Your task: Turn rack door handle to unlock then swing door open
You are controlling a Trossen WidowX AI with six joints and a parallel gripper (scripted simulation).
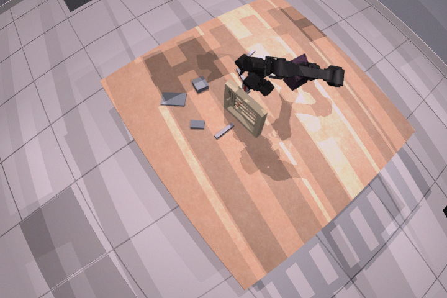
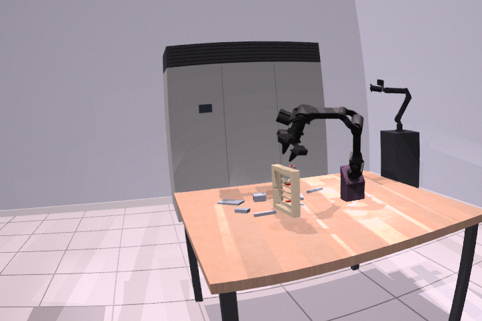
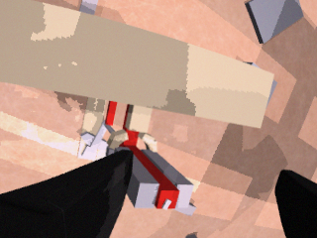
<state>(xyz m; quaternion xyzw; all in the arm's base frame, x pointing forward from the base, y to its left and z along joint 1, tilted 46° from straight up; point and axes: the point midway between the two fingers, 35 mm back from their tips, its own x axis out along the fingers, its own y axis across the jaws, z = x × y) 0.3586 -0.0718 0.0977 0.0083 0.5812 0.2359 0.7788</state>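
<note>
The cream rack frame [image 1: 262, 123] [image 2: 295, 192] [image 3: 124, 59] stands upright on the table [image 1: 210, 225] [image 2: 256, 265]. Slats show inside it and the door looks closed, though its exact angle is hard to tell. The upright grey and red handle [image 1: 245, 88] [image 2: 292, 166] [image 3: 167, 195] stands out on the robot's side of the frame. My gripper [image 2: 288, 156] [image 3: 206, 173] is open and empty, pointing down above the handle. In the wrist view the left finger overlaps the handle's left edge, and the right finger is well off to the right. Fingertips appear above the handle's top, not around it.
Beyond the frame lie a grey block [image 1: 200, 84] [image 2: 259, 196], a flat plate [image 1: 174, 99] [image 2: 231, 202], a small block [image 1: 197, 124] [image 2: 242, 210] and a thin bar [image 1: 224, 130] [image 2: 264, 213]. Another bar [image 2: 314, 190] lies on the robot's side. The arm stands on a purple base [image 2: 352, 189].
</note>
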